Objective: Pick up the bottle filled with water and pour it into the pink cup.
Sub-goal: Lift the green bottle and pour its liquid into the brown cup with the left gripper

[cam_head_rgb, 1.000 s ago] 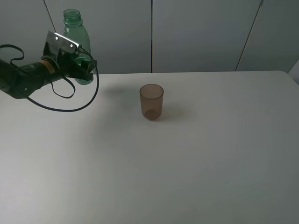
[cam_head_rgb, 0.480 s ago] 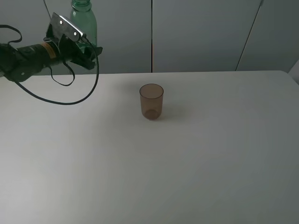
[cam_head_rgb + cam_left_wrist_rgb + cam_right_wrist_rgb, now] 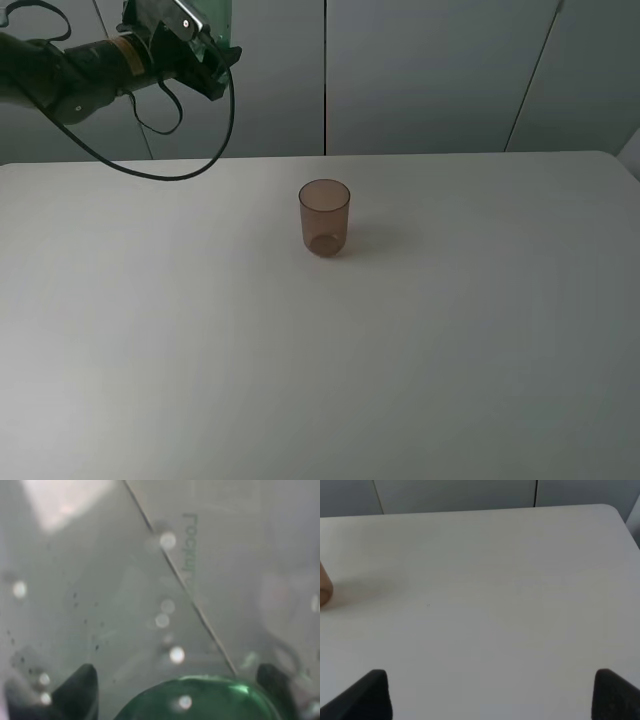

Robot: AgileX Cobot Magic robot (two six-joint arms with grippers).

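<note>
Looking at the upper left corner of the high view, I see only a narrow green strip of the bottle [image 3: 224, 18]. The top edge of the frame cuts off its neck. My left gripper [image 3: 213, 55] hides most of its body, and a black cable [image 3: 180, 177] hangs below in a loop. My left fingers are pressed onto the bottle, and I hold it up in the air, in front of the wall. In my left wrist view all is blurred, with pale round spots. Only the rounded green side of the bottle shows at the bottom edge, between two dark fingertips. I cannot tell if water is inside.

My right gripper [image 3: 492, 697] shows only as two dark fingertips, spread wide in the lower corners of its view.

The table [image 3: 450, 350] is white, matte and flat. Behind it the wall [image 3: 430, 70] has grey panels with thin dark seams.

The pink cup [image 3: 324, 218] stands upright on the table, a little above the middle of the high view and well apart from the bottle. It is translucent and brownish-pink, and its sides narrow slightly to the base. A soft shadow lies at its right. In the right wrist view the left edge cuts it to a brownish sliver.
</note>
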